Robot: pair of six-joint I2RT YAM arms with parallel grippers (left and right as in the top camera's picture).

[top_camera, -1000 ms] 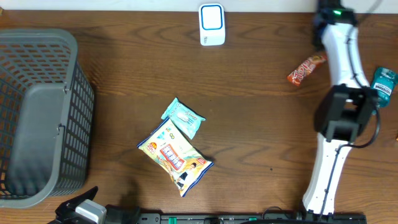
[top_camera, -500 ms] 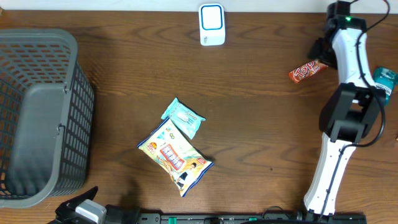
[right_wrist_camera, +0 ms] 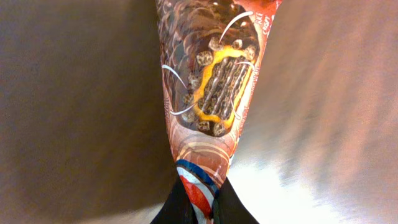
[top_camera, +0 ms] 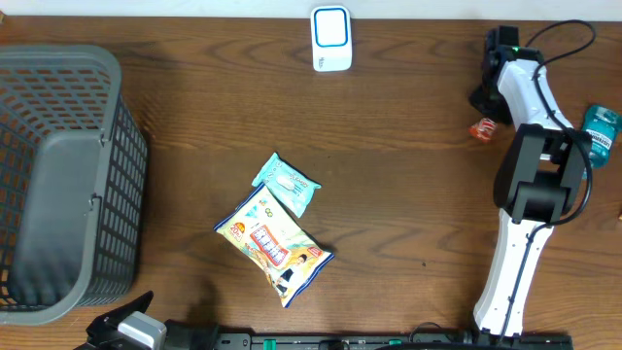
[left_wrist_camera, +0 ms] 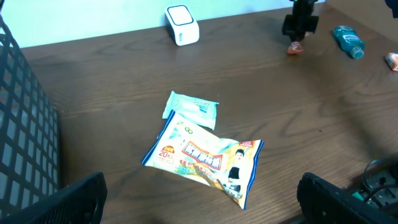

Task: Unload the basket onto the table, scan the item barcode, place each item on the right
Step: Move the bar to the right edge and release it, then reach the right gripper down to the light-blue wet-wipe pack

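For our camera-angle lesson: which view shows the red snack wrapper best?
Right wrist: the red snack wrapper fills the frame, its end pinched in the right hand. Overhead and left wrist show only a small red scrap at that hand.

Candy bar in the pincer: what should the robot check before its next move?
1. Right pincer shut on the candy bar: ok.
2. Bar lifted off the table: cannot tell.
3. Barcode showing: cannot tell, no view shows one.
4. Way to the scanner free of things: ok.
5. Left pincer open and far from the bar: ok.
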